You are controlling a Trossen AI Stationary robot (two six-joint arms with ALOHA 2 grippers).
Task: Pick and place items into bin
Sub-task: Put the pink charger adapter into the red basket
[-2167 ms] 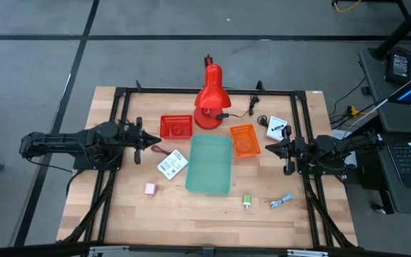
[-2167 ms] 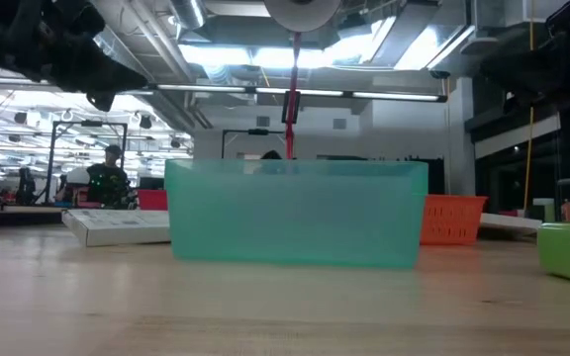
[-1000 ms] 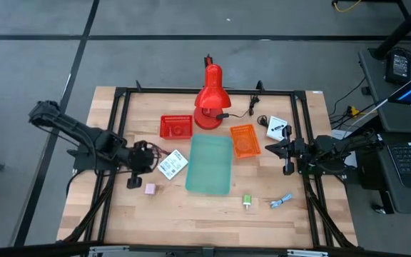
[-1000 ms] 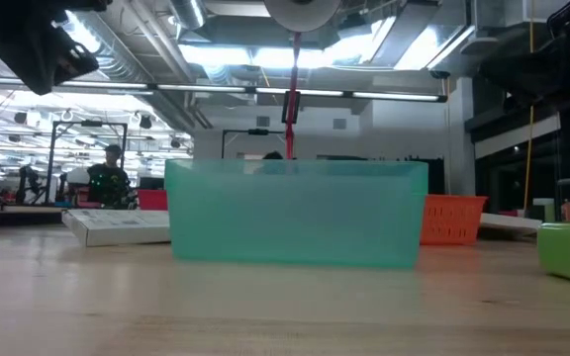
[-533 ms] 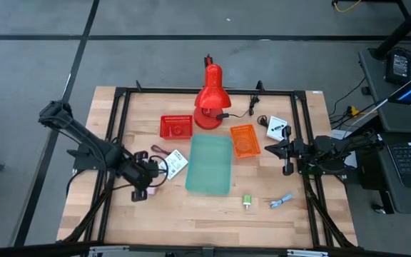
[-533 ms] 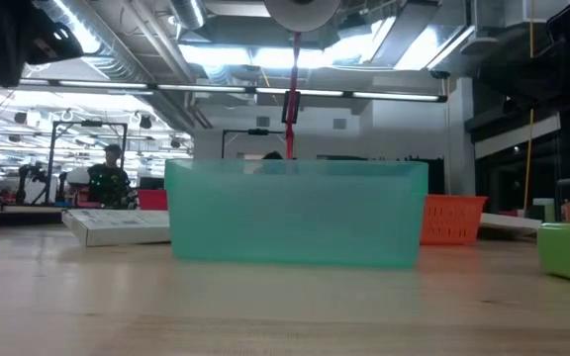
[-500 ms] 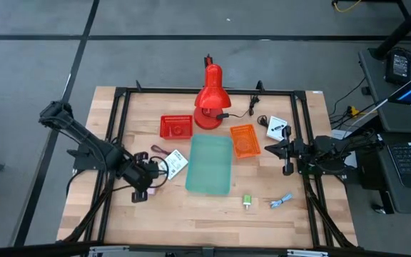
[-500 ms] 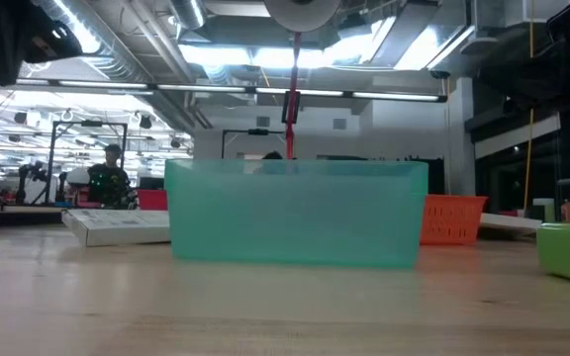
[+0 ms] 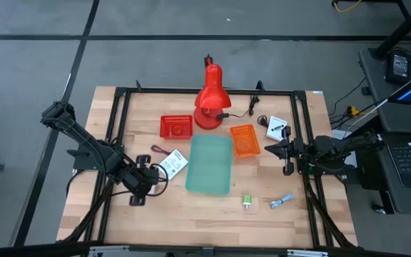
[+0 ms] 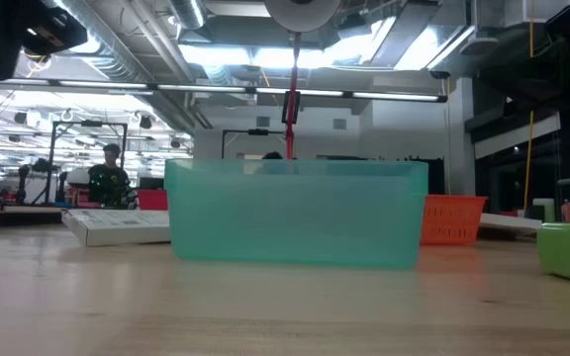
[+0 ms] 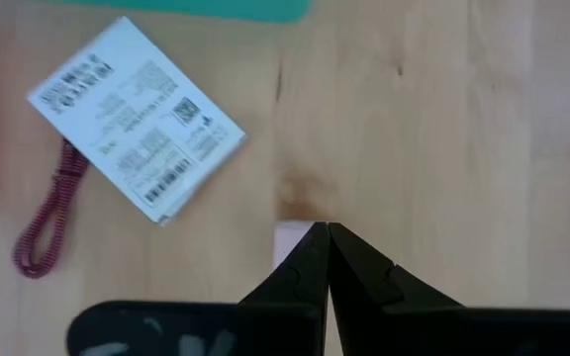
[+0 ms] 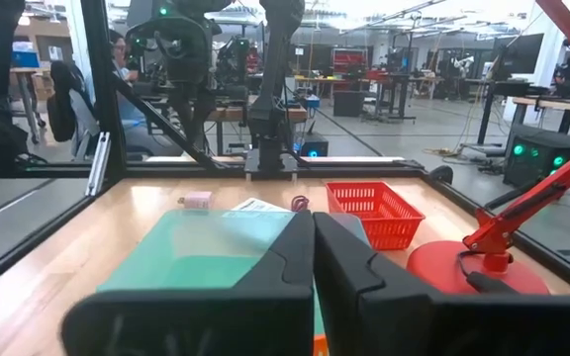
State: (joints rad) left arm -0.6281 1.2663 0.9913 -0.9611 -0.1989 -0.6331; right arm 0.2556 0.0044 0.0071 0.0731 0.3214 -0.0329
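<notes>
From above, the left gripper [image 9: 143, 187] hides the pink cube; its wrist view shows the cube [image 11: 289, 240] on the table beneath closed, empty fingers, near a white card [image 11: 137, 119]. The right gripper [image 9: 286, 150], fingers closed, waits beside the teal bin [image 9: 210, 165].

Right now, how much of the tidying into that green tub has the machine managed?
Nothing looks binned yet: the green bin shows no items inside. The left pincer, shut and holding nothing, hangs over the pink cube. Left on the table: the white card, green block, blue-white clip and white packet. The right pincer waits, shut.
</notes>
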